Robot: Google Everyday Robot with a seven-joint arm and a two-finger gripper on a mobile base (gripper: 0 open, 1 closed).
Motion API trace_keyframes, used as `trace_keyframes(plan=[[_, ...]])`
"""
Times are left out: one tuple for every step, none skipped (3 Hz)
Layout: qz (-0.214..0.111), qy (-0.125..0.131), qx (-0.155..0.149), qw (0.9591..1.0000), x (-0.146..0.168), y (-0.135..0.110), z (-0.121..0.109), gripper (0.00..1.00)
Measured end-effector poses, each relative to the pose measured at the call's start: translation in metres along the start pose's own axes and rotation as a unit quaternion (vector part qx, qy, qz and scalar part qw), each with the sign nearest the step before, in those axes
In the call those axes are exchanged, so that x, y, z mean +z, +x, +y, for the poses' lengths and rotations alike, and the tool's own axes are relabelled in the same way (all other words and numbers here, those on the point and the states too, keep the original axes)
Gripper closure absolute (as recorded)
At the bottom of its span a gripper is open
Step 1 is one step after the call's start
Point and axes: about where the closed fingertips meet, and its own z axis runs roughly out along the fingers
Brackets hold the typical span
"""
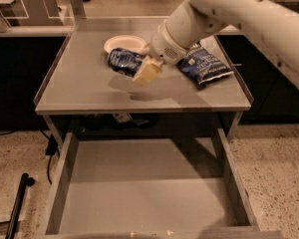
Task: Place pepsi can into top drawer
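your gripper [147,72] hangs over the tabletop [79,83], right against the pepsi can [122,59]; you cannot tell whether it grasps the can. a white bowl [120,42] sits just behind the can. below, the top drawer [139,183] stands pulled out, its grey bottom showing.

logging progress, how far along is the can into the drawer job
Done: the top drawer stands open and empty. In hand: the gripper holds the pepsi can, seemingly lifted just off the tabletop, beside the bowl. Left: carry it forward over the drawer, lower it, release.
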Motion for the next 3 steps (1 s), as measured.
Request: trace_keyframes(plan=[[-0.014, 0.006, -0.012, 0.9998, -0.036, 0.000, 0.021, 1.00], [-0.026, 0.015, -0.017, 0.9994, -0.072, 0.006, 0.050, 1.00], [-0.046, 0.028, -0.016, 0.9984, -0.109, 0.010, 0.090, 1.00]])
